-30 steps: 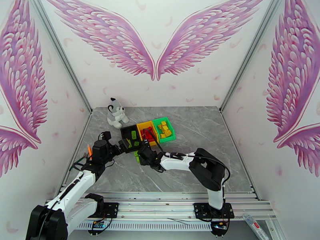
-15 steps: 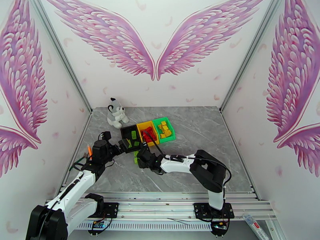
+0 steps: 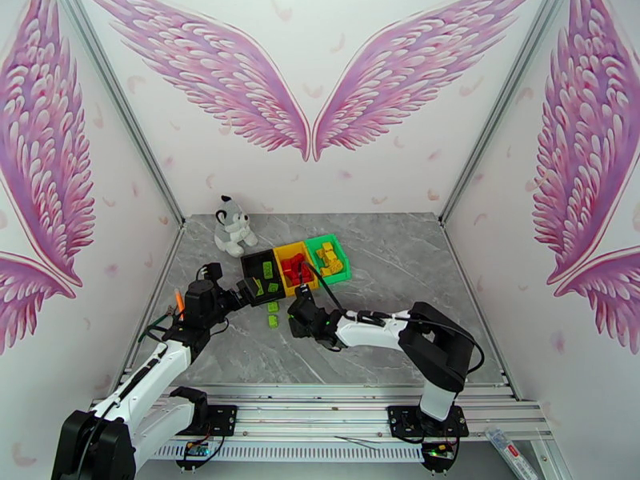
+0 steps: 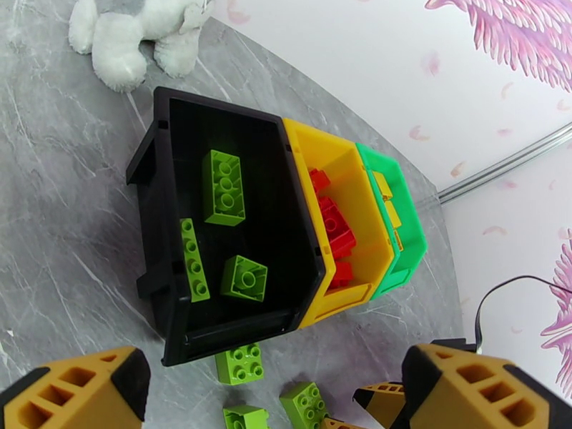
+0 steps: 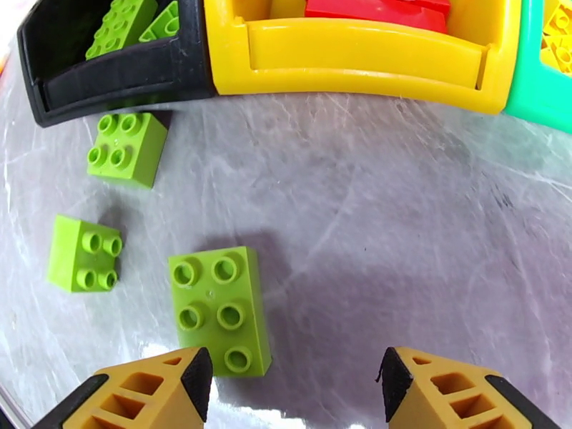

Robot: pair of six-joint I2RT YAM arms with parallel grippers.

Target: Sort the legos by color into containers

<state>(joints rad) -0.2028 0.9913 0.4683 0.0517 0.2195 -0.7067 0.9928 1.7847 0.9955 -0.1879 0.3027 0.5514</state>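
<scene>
My left gripper [image 4: 273,377] hangs empty with its fingers spread as wide as they go, just short of the near wall of the black rectangular plastic bin [image 4: 154,209]; it has not budged over the last second; in that bin lie three lime-green studded plastic bricks [image 4: 223,187]. On the grey marbled table [image 5: 400,209], just in front of the black bin, three loose lime-green bricks [image 5: 220,309] lie apart from one another, two studs up and one on its side. What has changed is my right gripper [image 5: 293,377]; a second ago it sat over those loose bricks and partly hid them from above; now it has drawn back to the right and two of them lie bare; its fingers stand part-way spread with nothing between them, the longest loose brick just beside the left one. Further right, the yellow plastic bin [image 5: 357,44] holds red bricks [image 5: 372,5] and the green plastic bin [image 5: 547,80] holds yellow bricks [image 4: 386,187]; so I judge red and yellow done, with only the three loose greens left for the black bin; I come away from this pass empty-handed.
</scene>
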